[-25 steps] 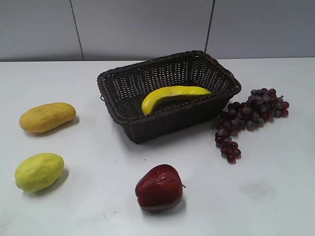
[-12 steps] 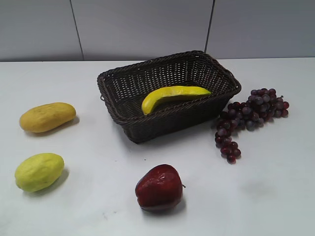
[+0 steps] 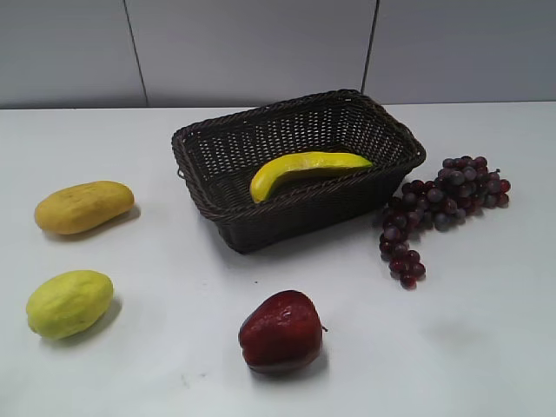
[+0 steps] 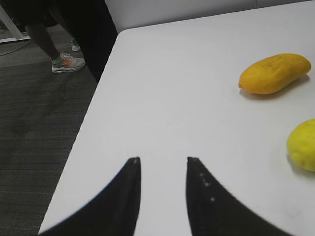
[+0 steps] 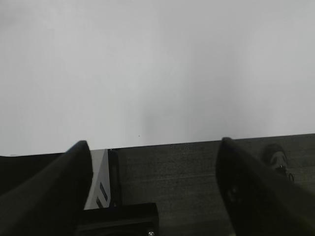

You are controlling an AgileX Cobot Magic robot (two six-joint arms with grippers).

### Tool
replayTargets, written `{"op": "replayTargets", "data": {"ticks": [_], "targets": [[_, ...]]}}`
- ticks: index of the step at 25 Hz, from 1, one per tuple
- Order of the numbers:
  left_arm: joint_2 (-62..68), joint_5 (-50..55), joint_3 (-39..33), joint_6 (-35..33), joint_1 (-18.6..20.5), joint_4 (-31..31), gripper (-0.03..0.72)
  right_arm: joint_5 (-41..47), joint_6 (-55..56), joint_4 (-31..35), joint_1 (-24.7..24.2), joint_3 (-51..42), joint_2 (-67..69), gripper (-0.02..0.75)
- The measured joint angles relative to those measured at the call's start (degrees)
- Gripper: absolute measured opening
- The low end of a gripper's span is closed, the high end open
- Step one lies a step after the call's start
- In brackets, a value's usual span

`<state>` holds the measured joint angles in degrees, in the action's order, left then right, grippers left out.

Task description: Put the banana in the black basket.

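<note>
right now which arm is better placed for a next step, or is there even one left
Neither is needed: the banana already lies inside the black basket. Both grippers are empty and off at the table edges. If either had to return, the left gripper sees the fruit side; the right gripper sees only bare tabletop.

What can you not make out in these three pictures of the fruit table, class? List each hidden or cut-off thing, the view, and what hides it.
1. Long bright-yellow banana: underside, exterior view, hidden by the near wall of the dark woven wicker basket.
2. Yellow-green oval fruit: left wrist view, cut by the right edge.
3. Both arms: absent from the exterior view.
4. Right gripper: fingers cut by the bottom edge; nothing between them.
</note>
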<state>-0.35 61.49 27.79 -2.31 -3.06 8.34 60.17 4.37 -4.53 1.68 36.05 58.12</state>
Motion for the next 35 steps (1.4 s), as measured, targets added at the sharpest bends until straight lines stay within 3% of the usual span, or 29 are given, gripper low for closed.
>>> {"op": "replayTargets", "data": {"ticks": [15,35], "targets": [[0.00,0.00,0.00,0.00,0.00,0.00,0.232,-0.91,0.87,0.26,0.00,-6.82,-26.67,0.593],[0.00,0.00,0.00,0.00,0.00,0.00,0.232,-0.60,0.87,0.38,0.00,-7.17,-44.25,0.593]]}}
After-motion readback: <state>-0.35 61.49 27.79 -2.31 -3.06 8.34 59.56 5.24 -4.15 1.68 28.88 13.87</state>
